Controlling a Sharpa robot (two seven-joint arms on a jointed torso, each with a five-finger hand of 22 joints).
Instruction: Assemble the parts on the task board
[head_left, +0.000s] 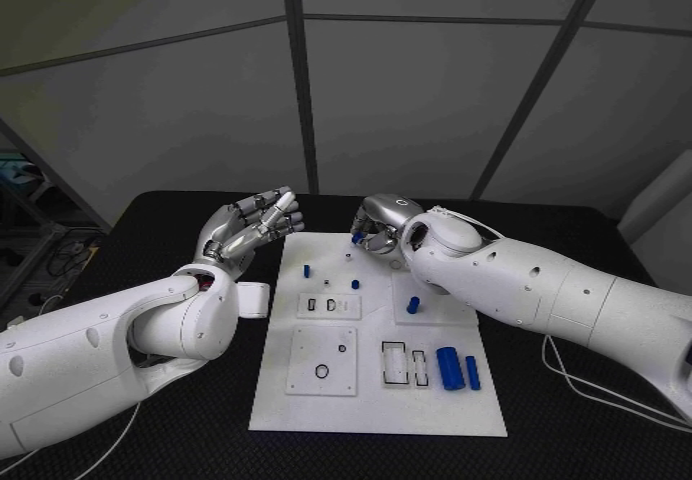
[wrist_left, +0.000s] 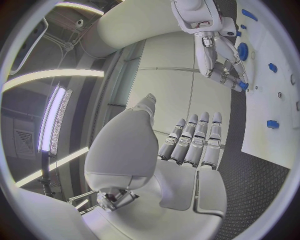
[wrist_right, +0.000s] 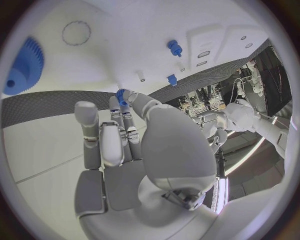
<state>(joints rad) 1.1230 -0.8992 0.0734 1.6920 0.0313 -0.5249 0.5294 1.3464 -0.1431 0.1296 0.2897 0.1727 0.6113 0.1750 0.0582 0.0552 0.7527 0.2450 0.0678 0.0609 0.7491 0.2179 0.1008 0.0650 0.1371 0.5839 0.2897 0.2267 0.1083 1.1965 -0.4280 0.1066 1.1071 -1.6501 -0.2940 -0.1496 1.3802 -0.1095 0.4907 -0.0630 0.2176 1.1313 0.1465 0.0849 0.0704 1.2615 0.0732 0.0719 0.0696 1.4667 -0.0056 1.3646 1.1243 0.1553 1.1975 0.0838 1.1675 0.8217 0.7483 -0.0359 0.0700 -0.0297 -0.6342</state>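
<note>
Task board: the white rectangular plate (head_left: 378, 405) lies in the middle of the black table (head_left: 577, 420), its long side running from near to far.
Left hand: the silver many-fingered left hand (head_left: 254, 226) is raised over the table just left of the board's far left corner, fingers partly curled and close together, grasping nothing; the left wrist view shows its palm (wrist_left: 181, 165) bare.
Right hand: the silver right hand (head_left: 378, 228) is at the board's far edge, fingers pointing down toward it. A small blue piece (wrist_right: 121, 96) sits at its fingertips in the right wrist view, and the left wrist view shows the same blue piece (wrist_left: 242, 85) between the thumb and a finger, so this hand is pinching it.
Blue cylinders: two long blue cylindrical parts (head_left: 459, 369) lie side by side on the near right part of the board.
Short blue peg: a stubby blue part (head_left: 413, 304) stands right of the board's centre.
Small blue peg: another small blue part (head_left: 306, 270) stands on the far left part of the board.
Blue gear: a blue toothed wheel (wrist_right: 25, 65) lies on the board, seen in the right wrist view.
Recesses: white inset panels with dark-outlined slots and round holes (head_left: 323, 362) occupy the board's centre and near left.
</note>
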